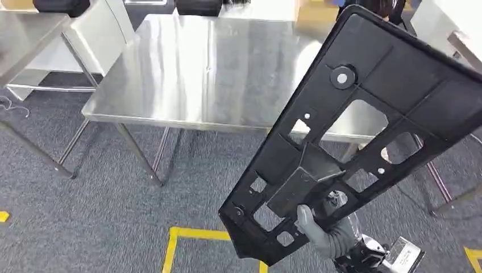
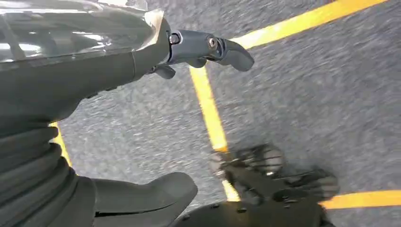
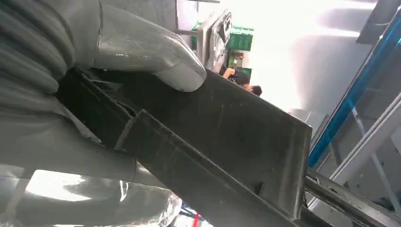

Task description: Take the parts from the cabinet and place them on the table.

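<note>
A large flat black plastic panel [image 1: 364,131] with several cut-outs and ribs is held up in the air, tilted, in front of the steel table [image 1: 210,74]. My right hand [image 1: 324,230] grips its lower end, thumb over the face of the panel [image 3: 227,142], as the right wrist view shows close up. The panel's upper end reaches over the table's right part. My left hand [image 2: 142,71] hangs over the carpet holding nothing, its fingers [image 2: 222,47] stretched out.
The steel table stands on thin legs on grey carpet with yellow tape lines [image 1: 187,236]. A second steel table [image 1: 23,34] is at the far left, another table edge [image 1: 455,28] at the far right. Dark cases [image 1: 196,7] lie at the back.
</note>
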`<state>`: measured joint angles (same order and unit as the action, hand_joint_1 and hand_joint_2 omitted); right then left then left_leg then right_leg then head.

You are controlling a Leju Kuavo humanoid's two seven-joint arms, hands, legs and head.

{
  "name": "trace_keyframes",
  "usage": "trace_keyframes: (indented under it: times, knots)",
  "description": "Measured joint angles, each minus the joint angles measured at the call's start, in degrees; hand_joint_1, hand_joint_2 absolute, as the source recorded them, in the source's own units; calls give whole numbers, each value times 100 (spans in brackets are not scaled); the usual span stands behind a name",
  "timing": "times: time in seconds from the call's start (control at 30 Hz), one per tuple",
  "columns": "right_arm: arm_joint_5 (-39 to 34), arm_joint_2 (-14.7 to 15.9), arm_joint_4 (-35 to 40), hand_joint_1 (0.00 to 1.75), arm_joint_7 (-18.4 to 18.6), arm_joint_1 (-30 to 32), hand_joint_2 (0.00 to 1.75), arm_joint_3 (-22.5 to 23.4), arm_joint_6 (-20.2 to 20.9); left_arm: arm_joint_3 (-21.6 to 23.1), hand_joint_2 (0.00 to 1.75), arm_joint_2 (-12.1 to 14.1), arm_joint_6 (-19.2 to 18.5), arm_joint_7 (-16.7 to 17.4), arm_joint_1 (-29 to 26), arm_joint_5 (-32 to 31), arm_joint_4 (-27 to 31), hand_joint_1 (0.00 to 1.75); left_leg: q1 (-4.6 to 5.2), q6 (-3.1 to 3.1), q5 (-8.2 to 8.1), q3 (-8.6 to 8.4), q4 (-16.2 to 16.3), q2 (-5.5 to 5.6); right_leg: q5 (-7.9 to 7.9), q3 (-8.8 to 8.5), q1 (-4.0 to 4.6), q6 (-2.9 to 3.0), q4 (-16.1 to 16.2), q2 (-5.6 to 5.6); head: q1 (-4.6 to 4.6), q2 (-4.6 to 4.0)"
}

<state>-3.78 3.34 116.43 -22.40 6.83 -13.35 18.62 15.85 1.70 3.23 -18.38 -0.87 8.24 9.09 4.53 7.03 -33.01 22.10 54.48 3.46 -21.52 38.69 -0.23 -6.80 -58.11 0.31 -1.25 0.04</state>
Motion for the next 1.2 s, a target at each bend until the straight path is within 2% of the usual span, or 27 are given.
trace_keyframes:
  times: [0.03,0.1,0.13,0.2,0.27,0.33,0.37,0.4,0.43,0.47,0.5,0.53,0.57,0.6,0.63,0.67,0.73,0.8,0.87,0.9,0.93,0.97,1.0,1.03,1.1,1.13,1.2]
  knots:
    - [2,4,-11,175,15,-5,175,-4,-4,0,175,-2,2,4,15,0,2,0,-23,-40,-91,8,-38,6,-143,-143,56,278,-51,11,5,2]
    - [0,4,44,175,24,-38,175,0,-4,0,175,-24,2,4,51,-2,4,0,-45,-61,-53,-97,117,-43,-245,-251,82,524,-10,37,9,2]
    - [-2,-4,64,175,15,-68,175,-4,-4,0,175,7,9,2,109,-2,9,0,-9,-93,154,196,626,-84,-308,-379,-57,600,32,39,0,2]
    - [0,-9,66,175,11,-67,175,-4,2,0,175,-28,24,-2,137,9,13,0,-75,-284,544,929,1693,-237,-482,-663,-68,675,161,-9,-33,2]
    - [0,-9,66,175,11,-72,175,-13,26,0,175,-50,44,4,128,13,15,0,-273,-464,164,1583,2177,-267,-689,-1022,-148,646,287,-13,-28,2]
    - [-11,-9,63,175,9,-73,175,-15,22,0,175,-57,55,4,104,17,15,0,-453,-632,-512,2036,2128,-307,-928,-1414,-286,548,369,3,-35,2]
    - [-15,-9,59,175,9,-73,175,-13,15,0,175,-55,61,4,99,20,15,0,-534,-726,-650,2162,1961,-332,-1052,-1576,-364,487,401,15,-32,2]
    - [-15,-9,55,175,9,-73,175,-15,15,0,175,-55,68,2,92,24,15,0,-623,-835,-549,2228,1649,-362,-1189,-1760,-457,421,428,21,-30,2]
    - [-15,-11,50,175,9,-78,175,-22,15,0,175,-55,70,4,86,24,15,0,-707,-940,-165,2231,1256,-414,-1326,-1939,-544,357,451,20,-32,2]
    - [-15,-11,50,175,9,-84,175,-33,15,0,175,-77,70,4,57,24,13,0,-809,-1064,745,2194,745,-538,-1466,-2057,-479,262,483,-2,-61,2]
    - [-17,-11,42,175,13,-85,175,-39,15,-2,175,-150,68,7,52,28,2,0,-893,-1085,1316,2290,323,-717,-1606,-2265,-541,225,463,26,-233,2]
    - [-22,-11,46,175,7,-52,175,-31,15,-2,175,-91,83,44,117,41,9,0,-867,-1071,1199,2198,598,-918,-1727,-2325,-470,171,624,1,-253,2]
    - [-11,0,55,175,18,-72,175,-31,24,-4,175,-122,96,44,150,66,33,0,-829,-1010,1119,2135,627,-848,-1809,-2714,-428,101,914,-44,-168,2]
    - [-4,0,39,175,24,-48,175,-44,26,-4,175,-101,96,42,141,70,31,0,-831,-919,1050,2104,554,-696,-1432,-2974,-437,-127,660,2,-144,2]
    - [-18,-2,31,175,-15,-58,175,-50,37,-4,175,-120,94,42,173,72,35,0,-780,-836,967,1889,563,-634,-1150,-2976,-474,-212,368,15,-141,2]
    - [-13,-4,29,175,-2,-76,175,-57,37,-2,175,-113,102,48,164,76,44,0,-770,-770,938,1788,533,-564,-1086,-2902,-511,-196,160,25,-82,2]
    - [2,0,2,175,-4,-85,175,-81,37,-4,175,-122,107,39,197,85,48,0,-673,-645,872,1557,541,-505,-1386,-2343,-420,24,-628,12,-15,-2]
    - [0,0,-17,175,0,-70,175,-85,37,-7,175,-114,107,44,153,87,48,0,-531,-501,728,1337,529,-432,-2230,-1718,-233,430,-1057,8,20,-2]
    - [2,7,-44,175,0,-68,175,-85,37,-7,175,-120,107,44,124,90,46,0,-396,-401,545,1081,513,-407,-2752,-1300,-63,549,-1008,7,24,-2]
    - [0,9,-50,175,0,-65,175,-85,37,-7,175,-118,105,44,124,90,46,0,-326,-360,465,992,508,-401,-2773,-1116,23,599,-915,9,39,-2]
    - [0,9,-55,175,0,-64,175,-87,35,-7,175,-114,107,44,123,90,46,0,-202,-312,359,884,502,-401,-2588,-888,142,685,-692,7,53,-2]
    - [2,7,-57,175,0,-53,175,-94,37,-7,175,-116,107,44,126,90,46,0,-140,-254,271,806,495,-405,-2037,-731,239,701,-536,53,68,-2]
    - [0,9,-57,175,-7,-36,175,-96,35,-7,175,-204,103,44,88,90,44,0,-177,-214,178,776,486,-374,-1200,-699,361,779,-411,-21,-13,-2]
    - [15,0,-53,175,0,-41,175,-96,26,-15,175,-155,112,46,138,114,52,0,-163,-264,104,694,505,-346,-892,-730,308,765,-181,30,-133,0]
    - [75,0,-9,175,-2,-103,175,-114,9,-13,175,-195,103,35,154,112,77,0,-219,-301,162,567,530,-383,-822,-879,337,896,41,28,-94,2]
    - [141,-2,-11,175,6,-152,175,-131,-13,-13,175,-212,122,26,158,109,79,0,-235,-337,279,548,552,-391,-793,-1127,302,933,189,23,-50,0]
    - [486,-13,-41,175,67,-180,175,-179,-170,-4,175,-223,242,-4,172,77,81,0,-208,-370,537,918,1144,-306,-754,-1521,160,869,624,7,-43,0]
